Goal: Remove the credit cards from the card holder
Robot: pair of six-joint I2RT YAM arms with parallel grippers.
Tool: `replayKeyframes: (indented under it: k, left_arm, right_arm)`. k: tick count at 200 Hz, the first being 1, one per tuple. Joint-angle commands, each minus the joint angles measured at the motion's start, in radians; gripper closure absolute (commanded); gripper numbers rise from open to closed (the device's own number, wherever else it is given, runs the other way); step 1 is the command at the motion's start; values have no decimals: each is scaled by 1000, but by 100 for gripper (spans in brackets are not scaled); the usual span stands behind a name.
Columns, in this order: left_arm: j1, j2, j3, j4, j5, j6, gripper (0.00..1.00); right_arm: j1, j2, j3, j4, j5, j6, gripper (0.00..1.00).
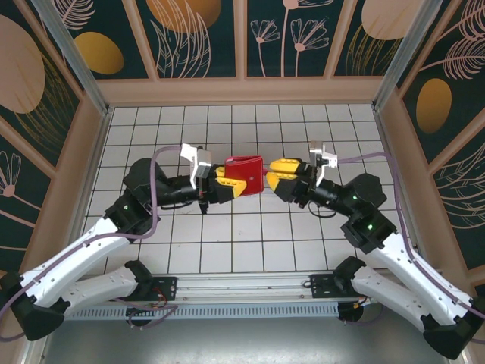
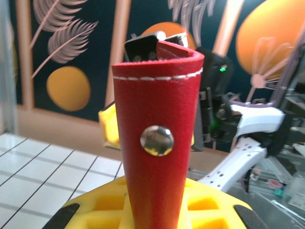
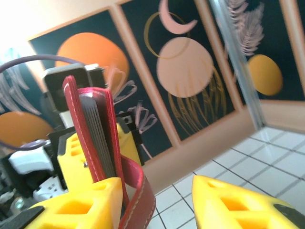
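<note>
From above, we count one card holder (image 1: 246,171), red and folded, held over the tiled table (image 1: 227,243) between the two arms. The left gripper (image 1: 236,183) is pressed together on the end nearest it. The right gripper (image 1: 271,176) sits just beside the far end, its jaws parted around that edge.

In the left wrist view, the card holder (image 2: 157,119) rises upright straight out of the left gripper (image 2: 155,212), pinched at its lower part, with a single metal snap (image 2: 157,140) facing us. Beyond it, the other arm's yellow fingers (image 2: 108,126) flank it on both sides. Above its top edge stand dark shapes (cards or hardware, we cannot tell).

In the right wrist view, the right gripper (image 3: 156,191) is spread and pinches nothing. The card holder (image 3: 72,102) stands by the finger on the picture's left, and its one red tab (image 3: 140,200) hangs into the gap. Inside, between the red covers, the credit cards (image 3: 97,138) show as tight grey layers, too close for us to count.
</note>
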Motion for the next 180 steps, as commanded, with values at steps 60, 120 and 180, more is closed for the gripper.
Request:
replayKeyframes:
  k: [60, 120, 180]
  left_arm:
    - [-4, 16, 7, 224, 272, -77, 100]
    - [-4, 22, 13, 277, 410, -110, 100]
    - [-4, 46, 32, 253, 464, -110, 100]
  right_arm:
    - [103, 32, 59, 99, -170, -118, 65]
    - [226, 108, 136, 108, -195, -177, 75]
    - [305, 147, 191, 100, -151, -239, 83]
